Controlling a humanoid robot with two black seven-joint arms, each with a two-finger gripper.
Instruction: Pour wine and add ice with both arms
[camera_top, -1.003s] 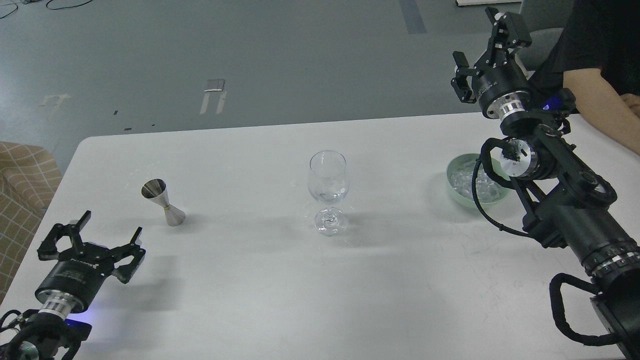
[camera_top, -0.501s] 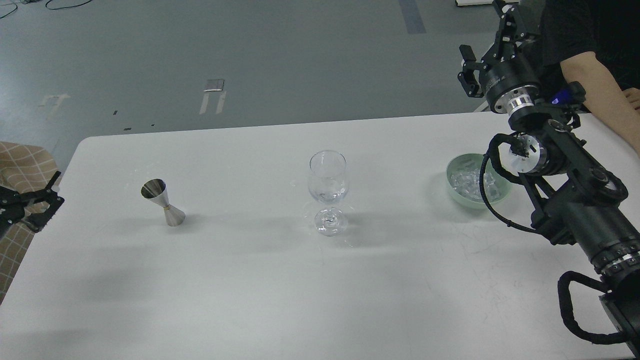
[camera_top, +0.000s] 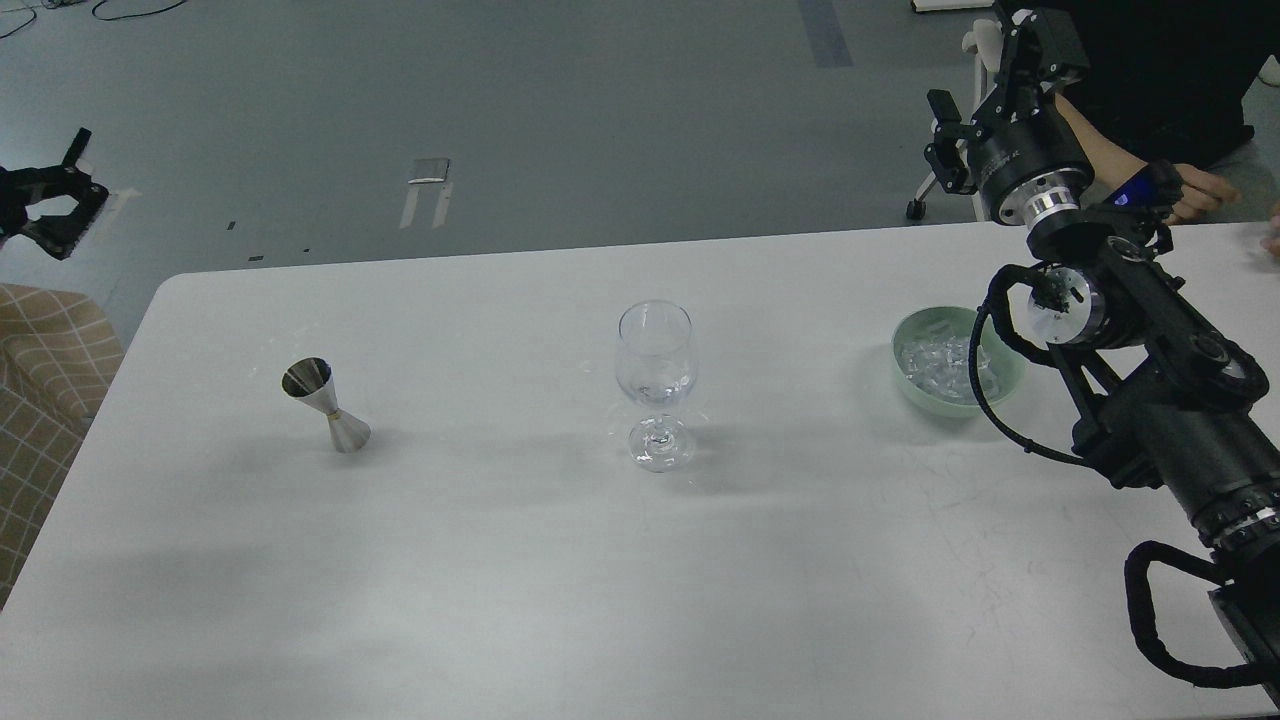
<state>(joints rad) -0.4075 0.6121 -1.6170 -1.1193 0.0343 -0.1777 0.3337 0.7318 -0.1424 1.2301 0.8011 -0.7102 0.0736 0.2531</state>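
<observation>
Two matte black claws, both spread and empty: your left gripper (camera_top: 55, 195) hangs off-table, far left of the steel hourglass jigger (camera_top: 326, 403); your right gripper (camera_top: 985, 75) sits raised beyond the pale green bowl (camera_top: 1005, 385) of glassy ice (camera_top: 935, 362), smooth stemmed glass (camera_top: 655, 385) nearer centre

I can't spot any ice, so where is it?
In the head view, the ice lies in a green bowl on the table's right side, right of the wine glass.
</observation>
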